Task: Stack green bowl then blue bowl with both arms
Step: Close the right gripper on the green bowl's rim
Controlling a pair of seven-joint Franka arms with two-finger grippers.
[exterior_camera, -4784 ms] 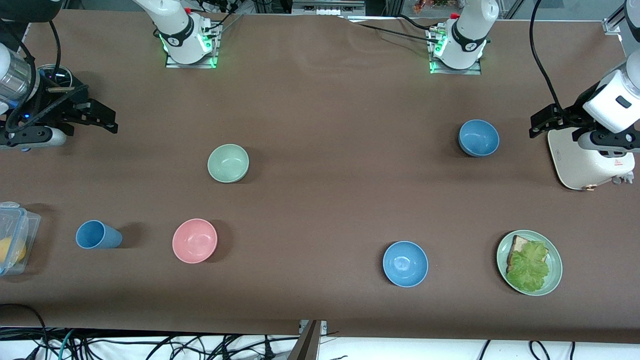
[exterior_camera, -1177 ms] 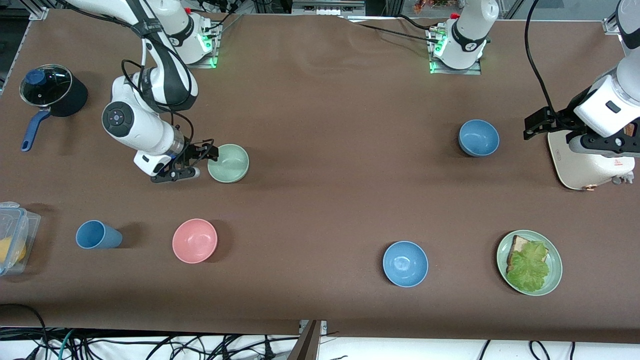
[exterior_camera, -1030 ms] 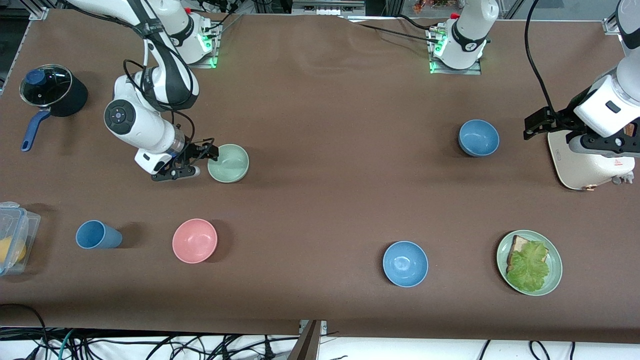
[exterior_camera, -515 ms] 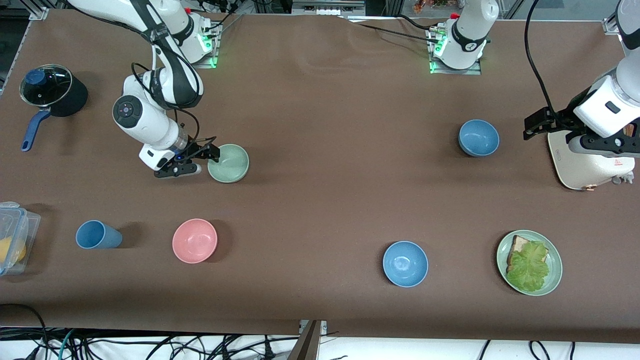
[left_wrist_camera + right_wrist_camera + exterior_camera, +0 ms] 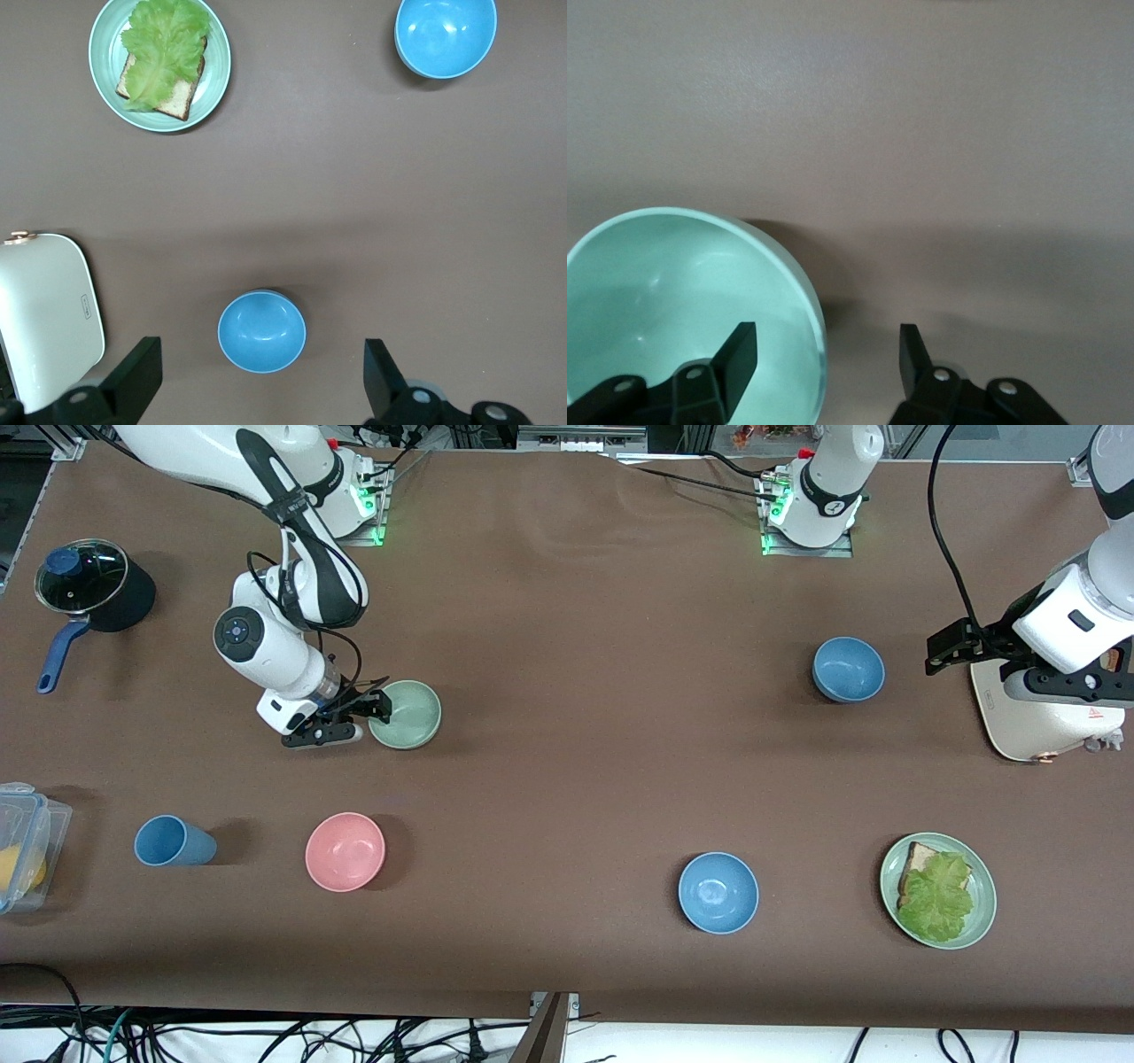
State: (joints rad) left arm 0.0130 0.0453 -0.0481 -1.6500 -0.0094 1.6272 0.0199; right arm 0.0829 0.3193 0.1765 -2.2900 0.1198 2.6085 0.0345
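The green bowl (image 5: pixel 407 714) sits upright on the brown table, farther from the front camera than the pink bowl. My right gripper (image 5: pixel 378 708) is open and low at its rim. In the right wrist view the right gripper (image 5: pixel 826 343) has one finger inside the green bowl (image 5: pixel 673 292) and one outside. The blue bowl (image 5: pixel 848 669) sits toward the left arm's end. My left gripper (image 5: pixel 953 646) hangs open and empty beside it, next to the white appliance. In the left wrist view the blue bowl (image 5: pixel 262 331) lies just ahead of the left gripper (image 5: pixel 259 390).
A pink bowl (image 5: pixel 345 851), a blue cup (image 5: pixel 174 841) and a clear box (image 5: pixel 23 846) lie nearer the front camera. A black pot (image 5: pixel 90 584) stands at the right arm's end. A sky-blue bowl (image 5: pixel 718 892), a green plate (image 5: pixel 982 921) with lettuce and a white appliance (image 5: pixel 1038 713) are toward the left arm's end.
My right arm has swung in from the table's end to the green bowl and lowered its open gripper over the rim. The left arm has hardly moved.
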